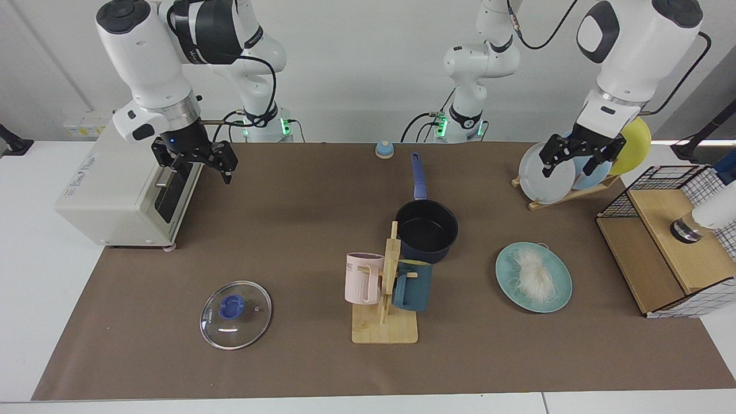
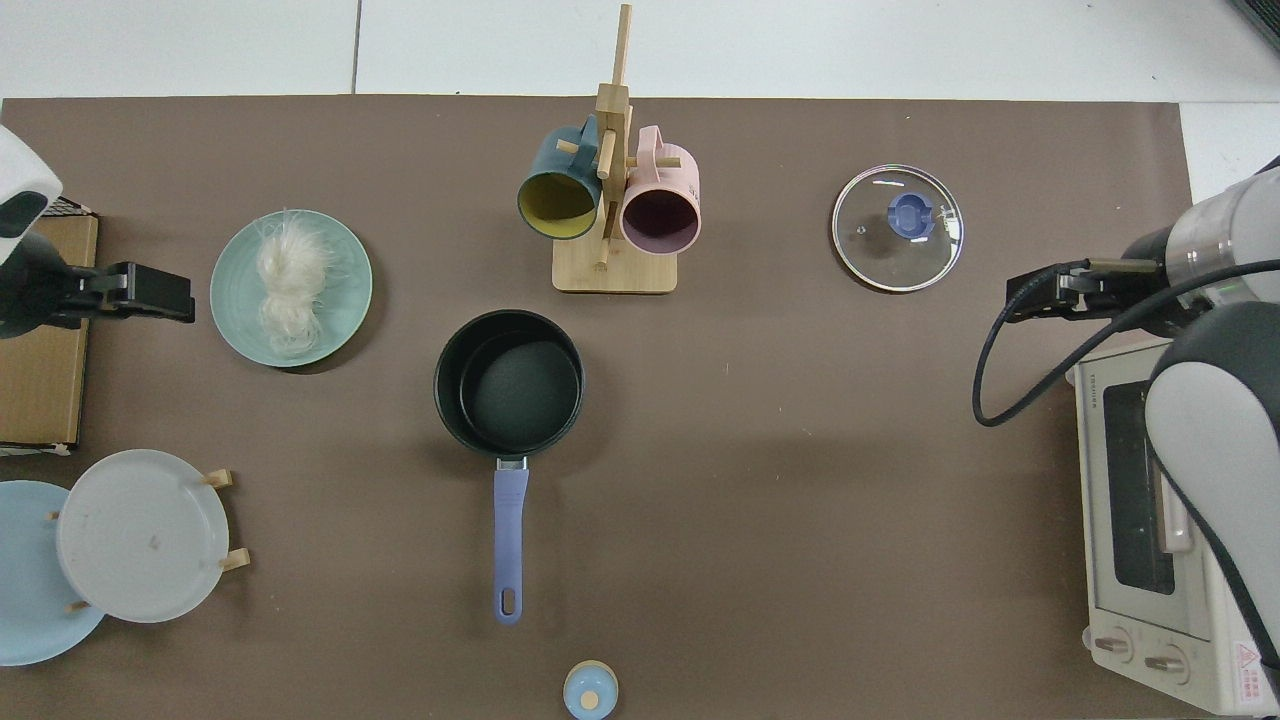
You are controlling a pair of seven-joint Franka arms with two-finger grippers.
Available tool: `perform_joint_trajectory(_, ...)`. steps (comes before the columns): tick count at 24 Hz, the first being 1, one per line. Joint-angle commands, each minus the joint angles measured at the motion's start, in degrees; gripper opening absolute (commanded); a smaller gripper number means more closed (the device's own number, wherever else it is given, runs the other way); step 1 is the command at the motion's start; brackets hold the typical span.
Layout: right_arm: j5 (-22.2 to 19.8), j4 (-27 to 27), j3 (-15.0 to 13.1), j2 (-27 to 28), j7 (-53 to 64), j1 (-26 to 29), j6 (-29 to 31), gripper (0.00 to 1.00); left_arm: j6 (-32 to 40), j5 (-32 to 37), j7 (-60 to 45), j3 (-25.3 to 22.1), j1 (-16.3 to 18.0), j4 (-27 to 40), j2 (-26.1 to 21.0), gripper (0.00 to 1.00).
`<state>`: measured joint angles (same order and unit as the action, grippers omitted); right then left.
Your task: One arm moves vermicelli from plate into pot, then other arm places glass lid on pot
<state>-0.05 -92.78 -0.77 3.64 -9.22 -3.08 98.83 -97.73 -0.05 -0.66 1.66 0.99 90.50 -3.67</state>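
Note:
The vermicelli (image 1: 535,276) (image 2: 290,285) lies as a whitish bundle on the teal plate (image 1: 560,290) (image 2: 345,270). The dark pot (image 1: 426,230) (image 2: 510,385) stands empty mid-table, its blue handle pointing toward the arm bases. Near the front edge, the glass lid (image 1: 236,315) (image 2: 897,228) lies flat with its blue knob up. My left gripper (image 1: 575,164) (image 2: 150,290) hangs open and empty in front of the plate rack, behind and above the teal plate. My right gripper (image 1: 198,169) (image 2: 1040,295) hangs open and empty beside the toaster oven, far from the lid.
A wooden mug rack (image 1: 385,328) with a pink mug and a dark blue mug stands just in front of the pot. A plate rack (image 1: 546,172) holds white, light blue and yellow plates. A toaster oven (image 1: 115,195) and a wire basket (image 1: 667,247) flank the mat.

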Motion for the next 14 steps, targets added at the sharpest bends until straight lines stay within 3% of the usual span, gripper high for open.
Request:
perform_joint_trajectory(1, 1.89, 12.42, 0.42, 12.24, 2.01, 0.70, -0.22, 0.99, -5.36, 1.45, -0.66, 0.01, -0.55, -1.91, -6.60, 1.00)
perform_joint_trajectory(5, 1.90, 28.41, 0.42, 26.82, 2.01, 0.88, -0.66, 0.99, -10.37, 1.37, -0.75, 0.01, -0.46, -3.31, -11.17, 1.00)
perform_joint_trajectory(8, 1.46, 36.86, 0.33, 36.50, 1.92, 0.62, 1.62, 0.99, -13.70, 1.54, -0.84, 0.10, -0.64, -3.49, -13.63, 1.00)
perform_joint_trajectory(14, 1.37, 39.52, 0.33, 44.78, 1.75, 0.27, 10.49, 0.98, -19.85, 1.63, -0.49, -0.16, -0.64, -3.49, -18.99, 1.00)
